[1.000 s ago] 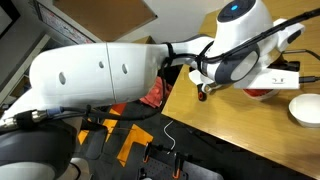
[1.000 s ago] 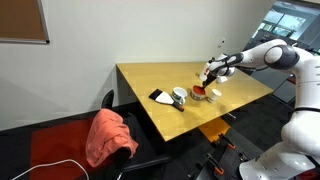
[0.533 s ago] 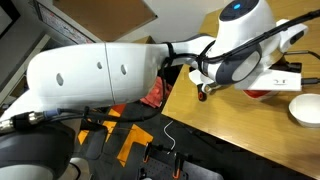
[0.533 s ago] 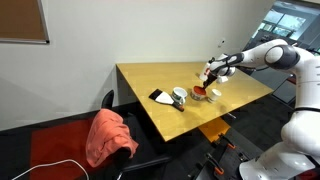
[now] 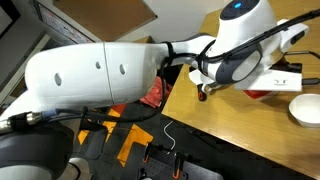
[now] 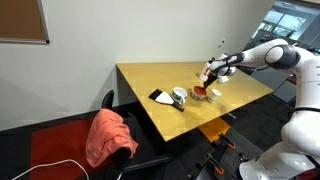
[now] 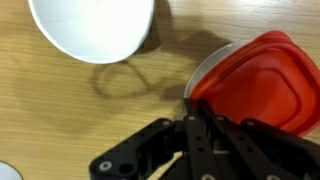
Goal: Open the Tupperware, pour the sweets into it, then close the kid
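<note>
The Tupperware is a white tub (image 7: 203,76) with a red lid (image 7: 256,82). It sits on the wooden table at the right of the wrist view. The lid lies askew, so the tub's white rim shows at its left edge. My gripper (image 7: 196,125) is shut, with its fingers pinching the near edge of the red lid. In both exterior views the gripper (image 6: 207,74) (image 5: 278,79) hangs over the red lid (image 6: 200,94) (image 5: 262,92). I see no sweets.
A white bowl (image 7: 92,24) stands beside the tub and also shows in both exterior views (image 6: 215,95) (image 5: 305,108). A mug (image 6: 179,97) and a flat black object (image 6: 159,96) lie further along the table (image 6: 160,78). A chair with a red cloth (image 6: 108,135) stands at the table's end.
</note>
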You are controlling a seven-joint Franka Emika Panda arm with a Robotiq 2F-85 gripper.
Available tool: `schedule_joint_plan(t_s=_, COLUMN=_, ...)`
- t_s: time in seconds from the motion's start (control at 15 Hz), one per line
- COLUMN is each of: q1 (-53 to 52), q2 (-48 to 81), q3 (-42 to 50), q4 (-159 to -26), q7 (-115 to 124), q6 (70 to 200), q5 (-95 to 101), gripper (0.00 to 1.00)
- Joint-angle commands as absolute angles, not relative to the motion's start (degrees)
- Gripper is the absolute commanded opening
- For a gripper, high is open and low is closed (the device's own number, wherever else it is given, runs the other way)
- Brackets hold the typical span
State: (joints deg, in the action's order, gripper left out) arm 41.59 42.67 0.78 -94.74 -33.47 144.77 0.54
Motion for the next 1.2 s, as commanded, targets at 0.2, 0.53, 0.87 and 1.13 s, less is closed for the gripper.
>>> schedule_joint_plan(t_s=0.2, q1=41.02, q2=41.51, q3=1.41, q4=-94.97, q7=-34.15, q6=142.8, q5=-0.08, gripper=0.02)
schedule_joint_plan(t_s=0.53, q1=40.82, q2=41.64, q3=1.43, q4=-95.13, q7=-34.14, q6=143.38, q5=0.01, gripper=0.48)
schedule_joint_plan(t_s=0.87, q1=41.13, q2=40.6, q3=0.98, q4=-96.24, q7=-34.86, q6=143.74, q5=-0.26, gripper=0.85)
schedule_joint_plan(t_s=1.13, q1=41.81, q2=38.02, q3=-0.02, q4=-99.11, q7=-36.87, q6=145.88, q5=-0.57, gripper=1.0)
